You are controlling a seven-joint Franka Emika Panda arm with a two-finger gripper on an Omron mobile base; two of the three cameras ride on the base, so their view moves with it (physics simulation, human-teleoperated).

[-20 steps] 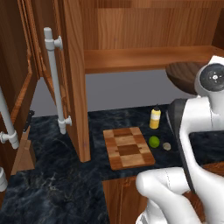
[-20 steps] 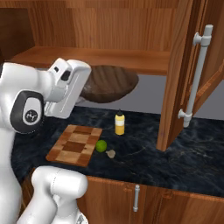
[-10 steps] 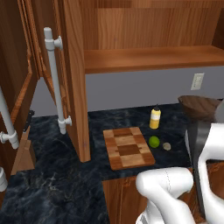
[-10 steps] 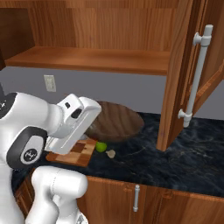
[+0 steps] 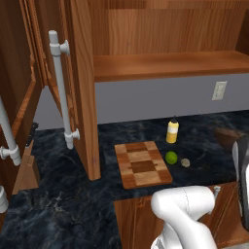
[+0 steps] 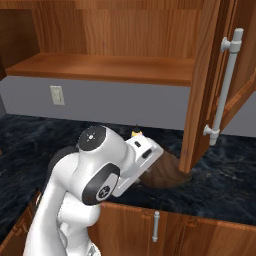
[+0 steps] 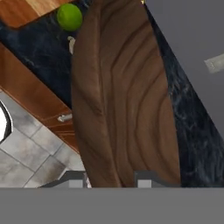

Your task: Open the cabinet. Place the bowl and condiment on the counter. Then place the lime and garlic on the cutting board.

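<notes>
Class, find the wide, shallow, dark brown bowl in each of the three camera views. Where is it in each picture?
Left base view: the wide, shallow, dark brown bowl is at the right edge, mid-height.
Right base view: centre, just right of the white arm.
Hand view: running down the middle.
Shared landmark: the black marbled stone counter.

In the left base view the cutting board (image 5: 142,164) lies at centre frame on the counter (image 5: 63,194), the lime (image 5: 171,157) just right of it, the garlic (image 5: 185,162) right again, the condiment (image 5: 172,131) behind them. The cabinet (image 5: 165,44) fills the top, and the bowl (image 5: 229,138) sits at the right edge.
</notes>
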